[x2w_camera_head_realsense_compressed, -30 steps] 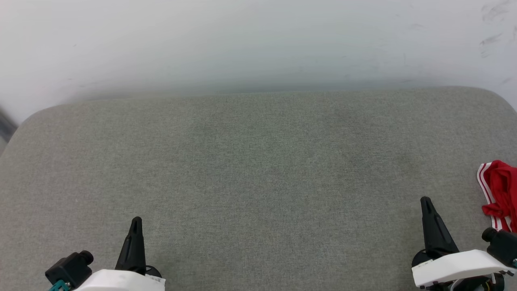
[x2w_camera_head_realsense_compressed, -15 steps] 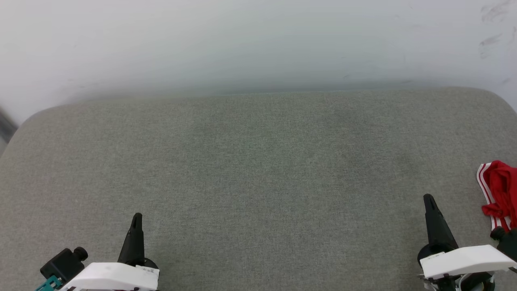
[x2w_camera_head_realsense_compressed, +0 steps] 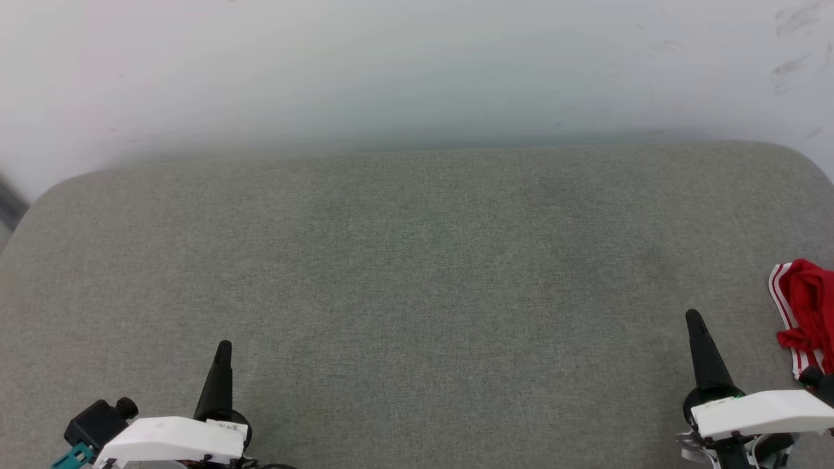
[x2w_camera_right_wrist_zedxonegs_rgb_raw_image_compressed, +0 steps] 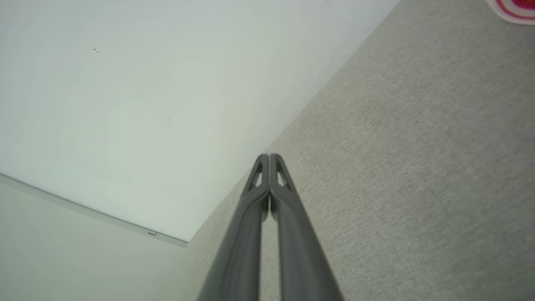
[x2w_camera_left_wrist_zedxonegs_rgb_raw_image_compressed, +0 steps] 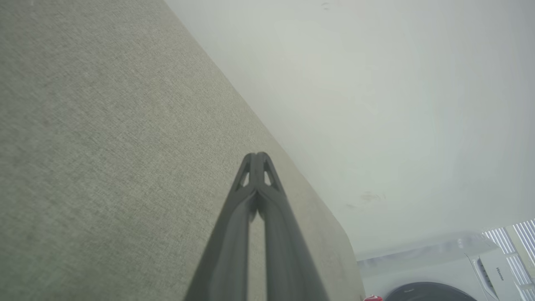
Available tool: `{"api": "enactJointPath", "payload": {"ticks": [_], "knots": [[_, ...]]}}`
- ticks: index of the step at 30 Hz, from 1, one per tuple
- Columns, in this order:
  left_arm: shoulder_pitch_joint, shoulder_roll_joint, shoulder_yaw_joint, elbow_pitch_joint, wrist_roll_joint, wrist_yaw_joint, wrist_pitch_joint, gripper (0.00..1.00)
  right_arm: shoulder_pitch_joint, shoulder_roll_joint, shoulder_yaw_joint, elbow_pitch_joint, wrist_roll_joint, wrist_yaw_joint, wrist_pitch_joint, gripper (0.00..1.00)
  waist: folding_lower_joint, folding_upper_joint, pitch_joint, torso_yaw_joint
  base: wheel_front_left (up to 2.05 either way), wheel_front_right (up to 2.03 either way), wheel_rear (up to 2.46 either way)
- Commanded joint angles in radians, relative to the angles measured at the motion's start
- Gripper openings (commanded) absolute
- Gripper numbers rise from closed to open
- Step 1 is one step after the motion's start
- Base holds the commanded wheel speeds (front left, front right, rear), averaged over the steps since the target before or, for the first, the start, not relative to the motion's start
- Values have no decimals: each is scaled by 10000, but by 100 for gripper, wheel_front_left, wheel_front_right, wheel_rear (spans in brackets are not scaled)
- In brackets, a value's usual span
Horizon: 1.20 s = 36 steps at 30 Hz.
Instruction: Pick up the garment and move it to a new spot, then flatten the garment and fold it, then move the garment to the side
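The red garment (x2w_camera_head_realsense_compressed: 806, 311) lies crumpled at the far right edge of the grey cushion (x2w_camera_head_realsense_compressed: 417, 273), its red-and-white striped trim showing; most of it runs out of the picture. A blurred corner of the garment (x2w_camera_right_wrist_zedxonegs_rgb_raw_image_compressed: 514, 9) sits at the top right of the right wrist view. My right gripper (x2w_camera_head_realsense_compressed: 694, 318) is shut and holds nothing, a little left of the garment and apart from it. My left gripper (x2w_camera_head_realsense_compressed: 223, 345) is shut too, low on the left over bare cushion. Both pairs of fingertips meet in the wrist views: left gripper (x2w_camera_left_wrist_zedxonegs_rgb_raw_image_compressed: 256, 156), right gripper (x2w_camera_right_wrist_zedxonegs_rgb_raw_image_compressed: 269, 156).
A pale wall (x2w_camera_head_realsense_compressed: 417, 65) rises behind the cushion's far edge. A white appliance with a dark round door (x2w_camera_left_wrist_zedxonegs_rgb_raw_image_compressed: 430, 290) stands beyond the cushion's end in the left wrist view. The cushion's corners are rounded at left and right.
Both grippers have crept slightly forward and their white wrists have moved slightly higher in the head view. The garment has not moved.
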Motion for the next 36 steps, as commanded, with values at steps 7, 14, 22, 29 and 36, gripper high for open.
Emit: {"api": "enactJointPath", "payload": {"ticks": [7, 14, 22, 29, 36], "knots": [[-372, 69, 59, 50, -802, -82, 206, 0, -323, -74, -71, -8, 880, -1, 210, 0, -1, -1, -10, -1, 0, 0, 0], [-520, 68, 115, 207, -1686, -113, 452, 0, -400, -72, -139, 87, 1847, -2, 438, 0, -1, -1, -24, -3, 0, 0, 0], [-666, 66, 165, 330, -2407, -145, 662, 0, -472, -67, -194, 160, 2635, -2, 631, 0, -1, -1, -36, -5, 0, 0, 0], [-763, 64, 204, 438, -3003, -182, 835, 0, -550, -62, -245, 219, 3278, -2, 787, 0, -1, -1, -47, -6, 0, 0, 0], [-869, 60, 236, 540, -3568, -215, 992, 0, -577, -54, -290, 274, 3889, -2, 945, 0, -1, -1, -58, -7, 0, 0, 0]]}}
